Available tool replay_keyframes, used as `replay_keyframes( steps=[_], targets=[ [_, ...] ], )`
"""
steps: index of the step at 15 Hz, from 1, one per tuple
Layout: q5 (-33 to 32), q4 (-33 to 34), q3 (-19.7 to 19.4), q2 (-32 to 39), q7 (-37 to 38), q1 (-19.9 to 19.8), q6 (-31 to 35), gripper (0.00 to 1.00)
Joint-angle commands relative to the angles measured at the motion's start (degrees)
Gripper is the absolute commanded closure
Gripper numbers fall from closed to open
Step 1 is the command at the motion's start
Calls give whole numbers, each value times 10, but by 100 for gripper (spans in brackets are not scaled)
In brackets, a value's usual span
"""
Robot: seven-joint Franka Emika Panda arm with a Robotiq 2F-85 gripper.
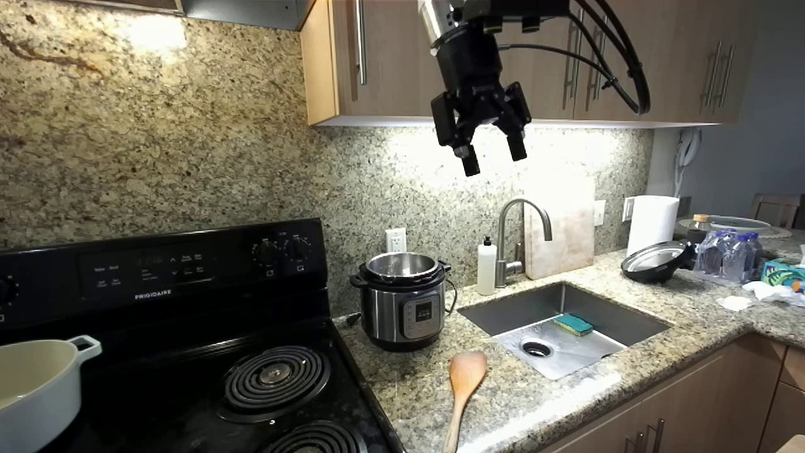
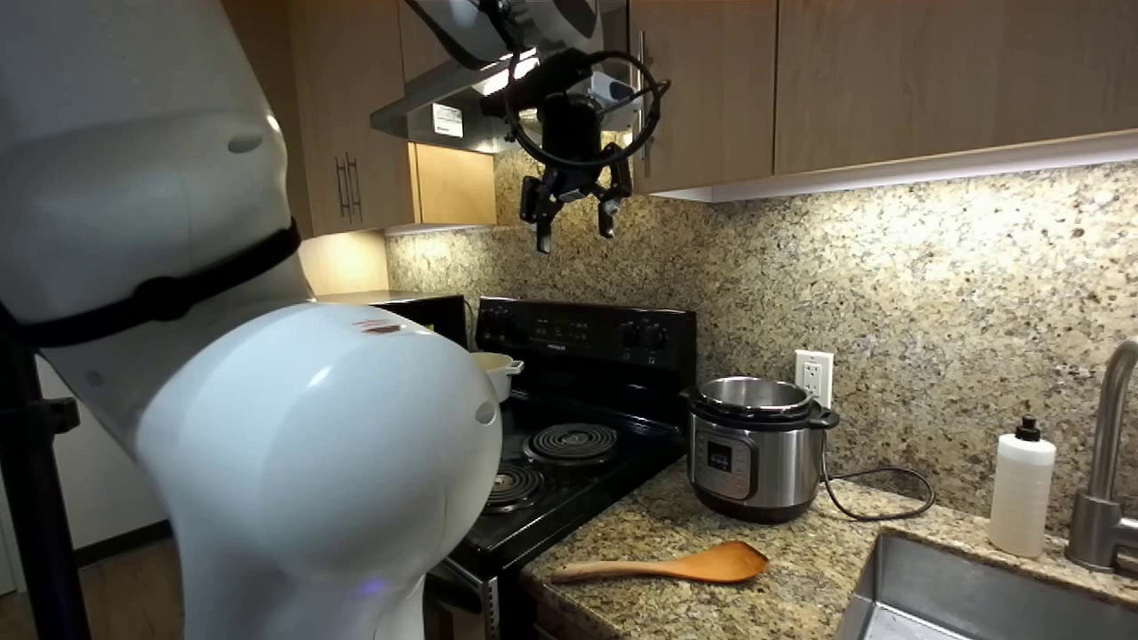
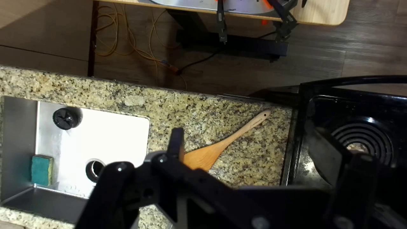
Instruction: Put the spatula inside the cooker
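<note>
In an exterior view the spatula (image 1: 467, 374) lies on the surface (image 1: 412, 384) at five o'clock from the cooker (image 1: 402, 308), the claw (image 1: 494, 156) – spread and released – hanging at one o'clock.

Orange-brown spatula (image 2: 689, 566), seemingly black fingers (image 1: 470, 162)

The stove (image 1: 179, 384) is at left; at right, the sink (image 1: 516, 311) is set into the counter (image 1: 412, 384). Between them, toward the wall (image 1: 251, 157), stands the cooker (image 1: 402, 311). Before it the spatula (image 1: 467, 374) lies on the counter, handle to the near left. A pot (image 1: 44, 406) is on the stove's left side. In the sink, a sponge (image 1: 573, 324) lies right of the drain (image 1: 536, 348). Behind the sink, left to right: bottle (image 1: 487, 269), tap (image 1: 501, 251), board (image 1: 560, 233). The gripper (image 1: 495, 158) hangs well above the counter.
</note>
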Motion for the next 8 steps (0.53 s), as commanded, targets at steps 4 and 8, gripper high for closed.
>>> replay_keyframes(
  steps=[4,8],
  targets=[
    [2,-119,-10,-70,175,-8,30,0],
    [38,-182,-20,-86,266,-20,27,0]
  ],
)
